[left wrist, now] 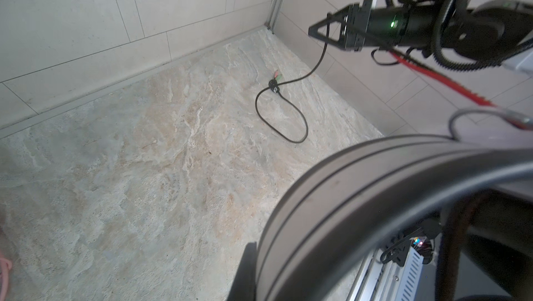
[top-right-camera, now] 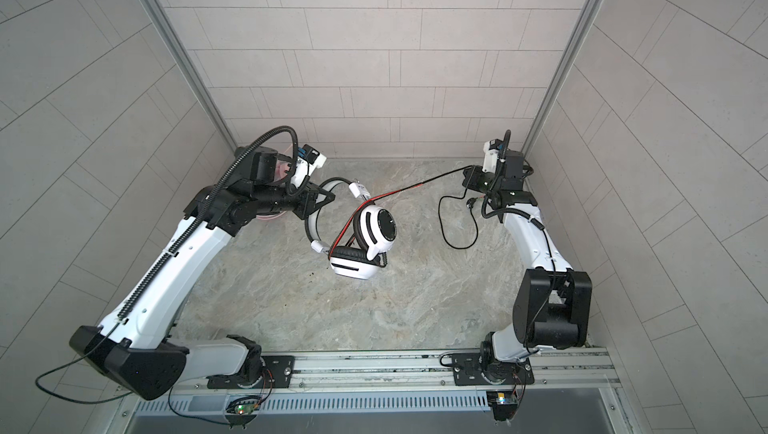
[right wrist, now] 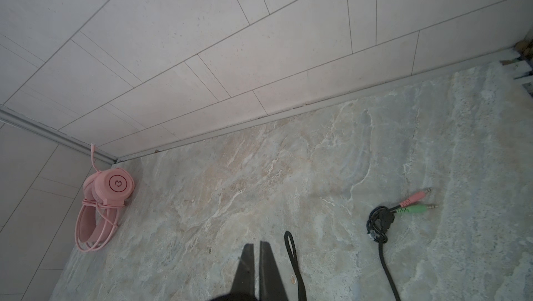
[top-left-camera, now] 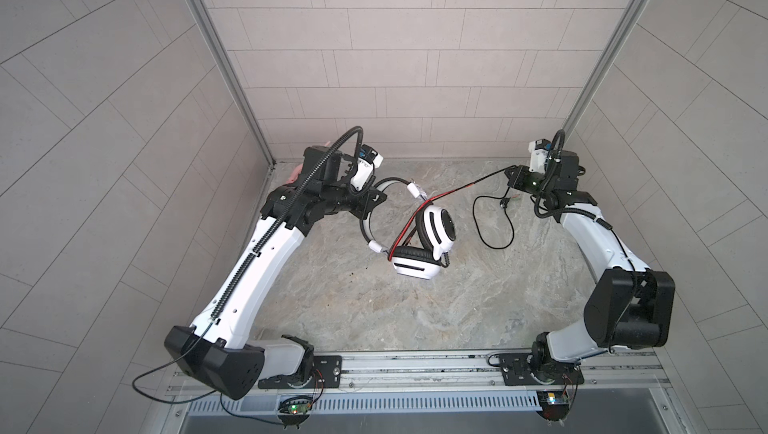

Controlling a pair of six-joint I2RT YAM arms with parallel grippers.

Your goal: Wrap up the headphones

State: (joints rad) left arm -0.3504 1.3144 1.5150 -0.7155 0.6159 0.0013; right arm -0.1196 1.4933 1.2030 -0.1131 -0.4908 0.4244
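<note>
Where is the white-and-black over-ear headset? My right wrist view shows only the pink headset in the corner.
Observer: The white-and-black headset is near the middle of the marble-patterned table, the left gripper shut on its headband.
Operator: What are my fingers holding?
Observer: Its red-and-black cable, stretched taut from the ear cups to the right gripper.
Operator: Any slack left?
Observer: Yes, a loose black loop lies on the table.

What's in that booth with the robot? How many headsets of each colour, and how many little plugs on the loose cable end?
Pink headset: 1
White-and-black headset: 1
Pink plug: 1
Green plug: 1
Total: 2 headsets and 2 plugs, 4 in all.
</note>
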